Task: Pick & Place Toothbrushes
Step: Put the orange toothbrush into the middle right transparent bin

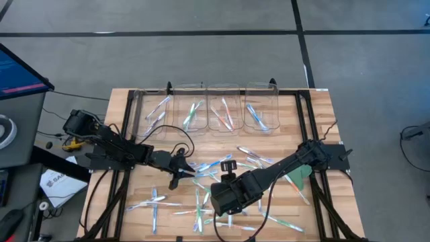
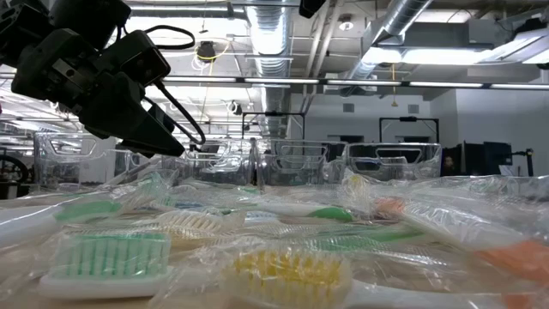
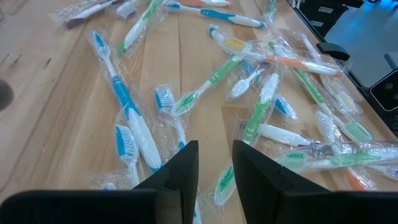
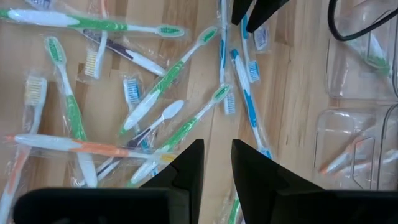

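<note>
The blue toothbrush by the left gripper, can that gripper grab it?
Probably yes. The left gripper hovers empty, slightly open, above the blue toothbrush, which lies on bare table with nothing over it.

We find almost nothing we can read here. The one trace of print is dark lettering on a white sheet (image 1: 55,183) lying off the table's edge, well to the outer side of the left gripper (image 1: 180,172), and it is too small for us to make out a single word. The wrapped toothbrushes (image 3: 127,106) lying just ahead of that gripper's fingers carry no label or brand that we can read.
</note>
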{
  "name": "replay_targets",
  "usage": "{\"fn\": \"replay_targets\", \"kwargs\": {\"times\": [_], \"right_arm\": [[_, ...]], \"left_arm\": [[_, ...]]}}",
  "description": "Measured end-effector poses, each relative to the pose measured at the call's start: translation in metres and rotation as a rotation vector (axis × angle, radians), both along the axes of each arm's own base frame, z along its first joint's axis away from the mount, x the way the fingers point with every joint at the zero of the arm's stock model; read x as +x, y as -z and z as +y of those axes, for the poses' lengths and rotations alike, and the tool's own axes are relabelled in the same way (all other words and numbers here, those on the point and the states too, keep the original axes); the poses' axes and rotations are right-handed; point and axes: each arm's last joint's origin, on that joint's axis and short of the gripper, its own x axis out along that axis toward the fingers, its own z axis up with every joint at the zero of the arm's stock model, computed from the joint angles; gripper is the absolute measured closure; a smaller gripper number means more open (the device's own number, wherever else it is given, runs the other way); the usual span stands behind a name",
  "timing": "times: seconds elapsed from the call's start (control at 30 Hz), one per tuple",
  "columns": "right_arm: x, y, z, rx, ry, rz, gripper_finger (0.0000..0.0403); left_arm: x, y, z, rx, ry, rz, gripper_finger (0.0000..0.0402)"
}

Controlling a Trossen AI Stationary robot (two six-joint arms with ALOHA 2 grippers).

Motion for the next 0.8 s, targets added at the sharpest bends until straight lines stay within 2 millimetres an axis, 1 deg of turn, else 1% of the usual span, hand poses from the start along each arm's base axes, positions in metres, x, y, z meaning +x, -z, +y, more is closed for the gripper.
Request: {"fn": "replay_targets", "kwargs": {"times": [0.13,0.3,0.37,0.57,0.67,0.73,0.8], "right_arm": [[-0.003,0.001,-0.002,-0.015,0.003,0.029,0.0327],[-0.007,0.002,-0.004,-0.021,0.054,0.061,0.0327],[-0.007,0.006,-0.004,-0.021,0.058,0.063,0.0327],[-0.014,0.04,-0.008,-0.095,0.059,0.191,0.0327],[-0.017,0.058,-0.014,-0.119,0.096,0.261,0.0327],[-0.023,0.064,-0.02,-0.109,0.155,0.333,0.0327],[-0.029,0.065,-0.024,-0.112,0.214,0.392,0.0327]], "left_arm": [[0.0,0.0,0.0,0.0,0.0,0.0,0.0309],[0.0,0.0,0.0,0.0,0.0,0.001,0.0309],[0.0,0.0,0.0,0.0,0.0,0.001,0.0309],[0.0,0.0,0.0,0.0,0.0,0.001,0.0309],[0.0,0.0,0.0,0.0,0.0,0.001,0.0309],[0.0,0.0,0.0,0.0,0.0,0.001,0.0309],[0.0,0.0,0.0,0.0,0.0,0.001,0.0309]]}}
